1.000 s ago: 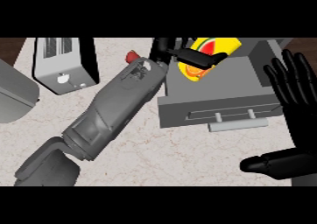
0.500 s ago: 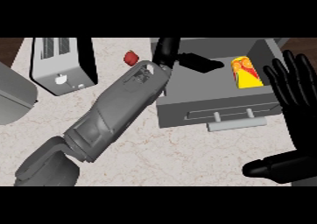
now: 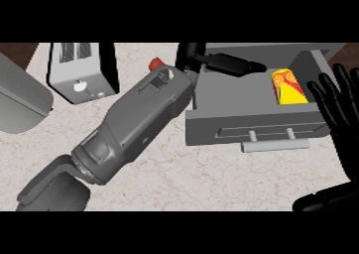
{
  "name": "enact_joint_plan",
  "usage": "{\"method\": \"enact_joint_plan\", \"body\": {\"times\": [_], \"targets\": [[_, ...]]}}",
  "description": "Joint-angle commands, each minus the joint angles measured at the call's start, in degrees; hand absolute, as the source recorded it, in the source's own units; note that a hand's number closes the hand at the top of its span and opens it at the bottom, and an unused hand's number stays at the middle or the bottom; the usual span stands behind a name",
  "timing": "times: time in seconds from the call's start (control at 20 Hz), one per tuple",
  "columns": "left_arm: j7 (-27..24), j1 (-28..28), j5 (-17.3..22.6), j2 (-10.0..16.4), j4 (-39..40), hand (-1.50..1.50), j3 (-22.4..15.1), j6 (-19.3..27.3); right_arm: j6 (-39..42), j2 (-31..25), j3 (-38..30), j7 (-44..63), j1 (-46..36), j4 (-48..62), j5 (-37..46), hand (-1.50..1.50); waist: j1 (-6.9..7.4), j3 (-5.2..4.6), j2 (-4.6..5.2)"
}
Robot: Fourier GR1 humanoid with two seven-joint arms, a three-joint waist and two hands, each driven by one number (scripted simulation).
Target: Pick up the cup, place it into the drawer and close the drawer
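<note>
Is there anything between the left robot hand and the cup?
Nothing visible. The cup lies in the open drawer, at its right side; the left robot hand hovers over the drawer's left part, apart from it.

Toward two o'clock the cup (image 3: pixel 288 87) is yellow with red-orange swirls; the drawer (image 3: pixel 241 123) is plain grey. The left hand (image 3: pixel 225 61) and right hand (image 3: pixel 346 106) are black. At eleven o'clock the toaster (image 3: pixel 78 75) is pale grey. The counter (image 3: pixel 211 179) is beige, brown-veined.
</note>
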Motion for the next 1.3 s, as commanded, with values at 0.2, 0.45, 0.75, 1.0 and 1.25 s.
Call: {"method": "enact_joint_plan", "body": {"times": [0.2, 0.45, 0.75, 1.0, 1.25], "targets": [[1.51, 6.86, 0.89, 3.85, -9.89, -1.50, 3.63, -1.06, 3.54, -3.70, 1.38, 2.43, 1.71, -2.51, 1.03, 1.50, 4.24, -0.07, -1.08], [1.80, 14.00, 1.88, 9.90, -17.22, -1.50, 6.06, -0.61, 6.66, -7.63, 2.33, 1.13, 4.94, -7.02, 7.91, 1.50, 4.89, -0.10, -1.35], [7.83, 24.67, 1.70, 16.18, -32.64, -1.50, 5.75, 2.05, 8.84, -8.04, 5.66, -1.71, 7.54, -5.16, 15.87, 1.50, 5.24, -0.03, -1.29], [10.34, 37.89, 2.46, 22.82, -47.76, -1.50, 6.16, 1.19, 6.59, -8.72, 4.51, 2.39, 2.55, -0.19, 18.02, 1.50, 5.87, -0.05, -1.18], [8.98, 47.29, 4.20, 27.90, -51.59, -1.50, 10.62, -5.31, 8.32, -10.97, 7.22, -4.55, 2.84, 3.22, 27.38, 1.50, 4.76, -0.04, -0.85]]}}
